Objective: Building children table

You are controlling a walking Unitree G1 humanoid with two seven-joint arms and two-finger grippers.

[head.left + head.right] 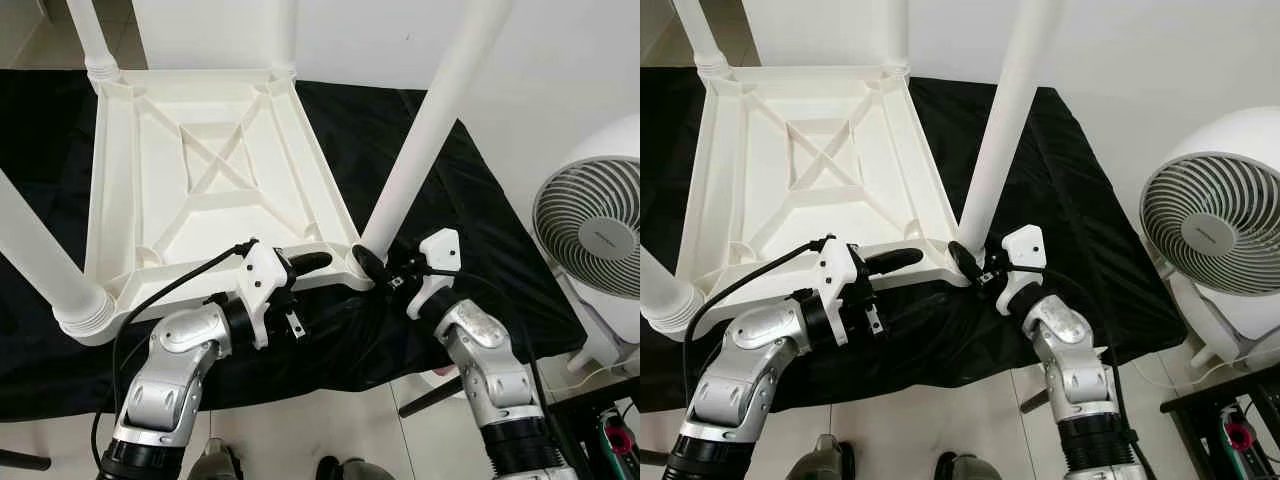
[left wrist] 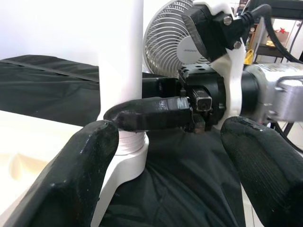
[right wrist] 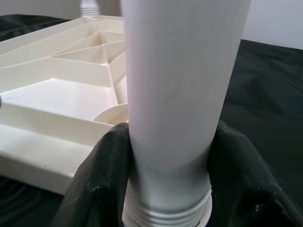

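Right gripper (image 1: 378, 268) fingers clamped on upright table leg (image 1: 425, 135) base at corner socket (image 1: 357, 262); left gripper (image 1: 312, 263) just beside, fingers spread, empty.

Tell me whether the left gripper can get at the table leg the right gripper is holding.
Probably yes. The left gripper lies open along the tabletop edge, close to that leg, but the right gripper already clamps its base, leaving only the shaft above free.

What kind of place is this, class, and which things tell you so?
Probably a room in a home: a tiled floor, a white fan beside a plain wall, and an upturned white plastic table on a black cloth.
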